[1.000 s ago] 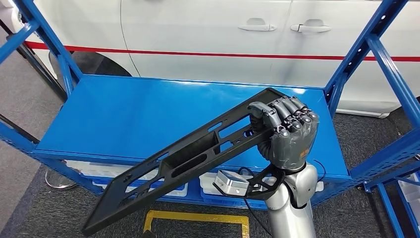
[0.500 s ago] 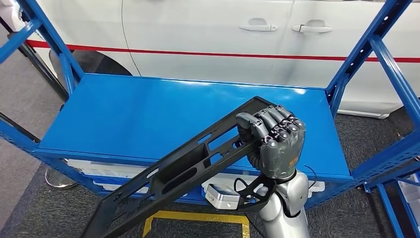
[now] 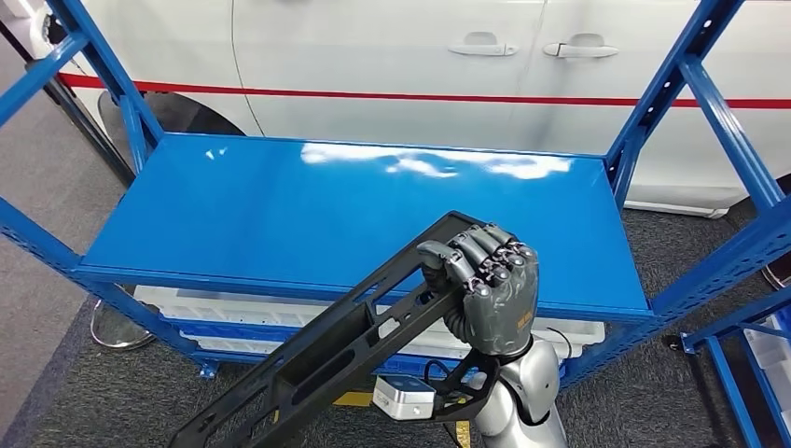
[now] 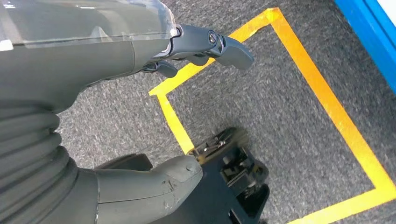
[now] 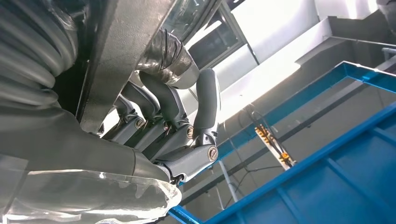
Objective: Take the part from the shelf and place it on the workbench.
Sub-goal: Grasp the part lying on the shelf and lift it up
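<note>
The right hand [image 3: 490, 294] grips the part [image 3: 317, 359], which is clear of the shelf [image 3: 280, 215] — pickup looks done. The left hand [image 4: 116, 42] hangs loosely spread, empty — the workbench placement remains.
</note>
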Action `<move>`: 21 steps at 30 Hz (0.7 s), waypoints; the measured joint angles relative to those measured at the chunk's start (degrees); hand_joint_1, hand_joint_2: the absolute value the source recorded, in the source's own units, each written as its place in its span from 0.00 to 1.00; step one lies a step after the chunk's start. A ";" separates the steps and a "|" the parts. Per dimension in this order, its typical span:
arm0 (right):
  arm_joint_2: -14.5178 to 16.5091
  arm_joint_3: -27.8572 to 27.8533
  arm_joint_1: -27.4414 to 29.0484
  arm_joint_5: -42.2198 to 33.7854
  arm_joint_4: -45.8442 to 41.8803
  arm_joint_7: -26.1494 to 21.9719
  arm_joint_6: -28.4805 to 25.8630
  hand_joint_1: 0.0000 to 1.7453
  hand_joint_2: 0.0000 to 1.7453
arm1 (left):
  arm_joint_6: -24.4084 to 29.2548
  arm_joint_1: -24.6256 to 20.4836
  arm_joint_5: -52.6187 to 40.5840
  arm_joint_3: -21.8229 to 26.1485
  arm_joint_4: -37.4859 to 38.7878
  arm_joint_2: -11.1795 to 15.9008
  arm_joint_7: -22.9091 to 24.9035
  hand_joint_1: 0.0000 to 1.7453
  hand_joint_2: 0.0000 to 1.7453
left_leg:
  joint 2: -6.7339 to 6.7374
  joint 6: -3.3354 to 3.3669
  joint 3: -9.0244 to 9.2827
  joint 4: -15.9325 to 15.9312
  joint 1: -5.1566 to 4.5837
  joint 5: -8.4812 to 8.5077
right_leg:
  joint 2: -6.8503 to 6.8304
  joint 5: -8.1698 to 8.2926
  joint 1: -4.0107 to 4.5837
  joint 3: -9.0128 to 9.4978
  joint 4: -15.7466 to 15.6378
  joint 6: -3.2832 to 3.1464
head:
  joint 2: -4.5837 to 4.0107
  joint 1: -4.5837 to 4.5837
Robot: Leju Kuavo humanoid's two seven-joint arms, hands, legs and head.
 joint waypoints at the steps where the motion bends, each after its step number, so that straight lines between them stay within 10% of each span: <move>1: 0.07 0.02 0.08 -0.28 0.25 -0.30 0.01 1.00 1.00 | 0.00 0.02 0.05 -0.03 0.00 0.01 0.04 0.00 1.00 | -0.03 -0.34 -0.28 0.13 0.06 -0.17 | -0.09 0.41 -0.10 -0.32 -0.21 -0.37 | 0.00 -0.02; 6: 0.27 0.45 -0.02 -0.58 1.71 -0.23 0.02 1.00 1.00 | -0.09 0.11 0.43 -0.11 0.00 -0.01 0.28 0.00 1.00 | -0.02 -1.48 -4.49 12.82 0.40 -10.82 | -0.50 3.22 -0.20 -3.58 -0.43 -1.70 | 0.00 -0.04; 8: 0.27 0.67 -0.10 -0.33 2.32 0.00 0.02 1.00 1.00 | -0.11 0.08 0.51 -0.11 0.00 0.01 0.38 0.00 1.00 | -0.01 -1.45 -3.75 15.72 0.40 -10.83 | -0.59 4.28 -0.06 -5.12 -0.27 -1.68 | 0.00 -0.04; 13: 0.28 1.19 -0.31 0.86 2.84 0.69 0.00 1.00 1.00 | -0.20 -0.31 0.60 -0.20 0.00 0.05 0.80 0.00 1.00 | -0.10 -0.39 8.75 -0.06 -0.05 -7.68 | -0.64 6.48 0.08 -7.40 0.23 -0.82 | 0.00 -0.03; 16: 0.28 1.58 -0.49 1.55 2.84 0.88 -0.01 1.00 1.00 | -0.20 -0.44 0.86 -0.22 0.00 0.10 0.84 0.00 1.00 | 0.03 0.55 8.91 -1.99 -0.21 -7.06 | -0.62 7.73 -0.03 -7.57 -0.09 0.18 | 0.00 -0.03; 21: 0.20 1.80 -0.97 1.82 2.87 2.65 -0.01 1.00 1.00 | -0.41 -1.13 1.29 -0.22 -0.02 0.15 0.26 0.00 1.00 | 0.57 2.07 5.40 -2.21 0.03 -3.58 | -0.38 -3.08 -0.31 -11.30 11.77 1.23 | 0.00 -0.02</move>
